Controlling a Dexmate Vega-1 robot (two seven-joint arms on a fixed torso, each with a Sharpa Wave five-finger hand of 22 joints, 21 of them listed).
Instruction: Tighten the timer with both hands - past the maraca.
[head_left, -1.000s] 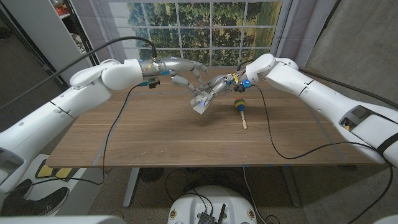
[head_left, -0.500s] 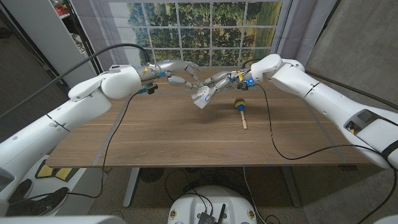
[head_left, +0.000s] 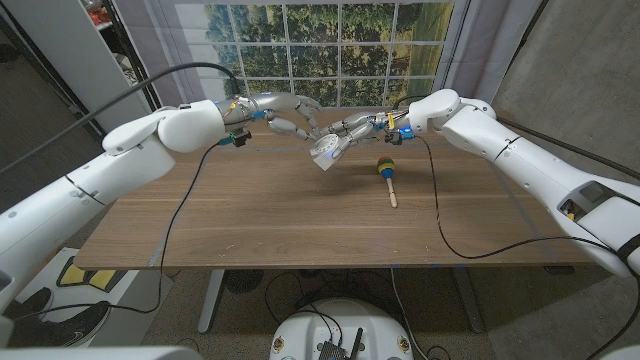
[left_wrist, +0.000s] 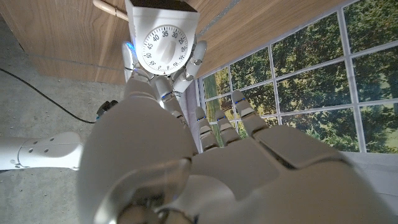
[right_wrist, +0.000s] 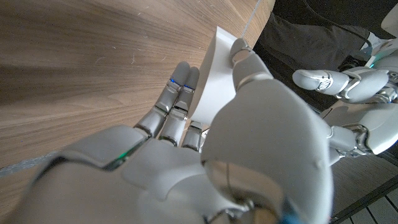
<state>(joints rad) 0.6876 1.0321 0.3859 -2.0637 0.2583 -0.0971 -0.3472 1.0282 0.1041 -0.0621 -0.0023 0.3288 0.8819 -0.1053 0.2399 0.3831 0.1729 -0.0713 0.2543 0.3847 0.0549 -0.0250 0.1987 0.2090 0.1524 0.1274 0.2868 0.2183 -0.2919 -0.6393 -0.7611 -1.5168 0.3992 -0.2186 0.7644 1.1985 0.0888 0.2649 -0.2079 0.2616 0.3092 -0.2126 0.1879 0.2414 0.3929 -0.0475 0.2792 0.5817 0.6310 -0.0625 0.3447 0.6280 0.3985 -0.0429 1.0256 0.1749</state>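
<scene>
Head view: R hand (head_left: 352, 130) grips timer (head_left: 324, 154) aloft; L hand (head_left: 290, 113) beside, fingers spread.

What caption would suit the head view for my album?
Right hand holds a white timer above the wooden table; left hand poised beside it, maraca nearby.

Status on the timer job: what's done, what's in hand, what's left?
Done: the timer is off the table, held up by the right hand, whose fingers wrap its white body. In hand: the left hand is close beside it, fingers apart, not visibly on the dial. Left: gripping and turning the dial. The maraca lies on the table nearer the robot.
</scene>
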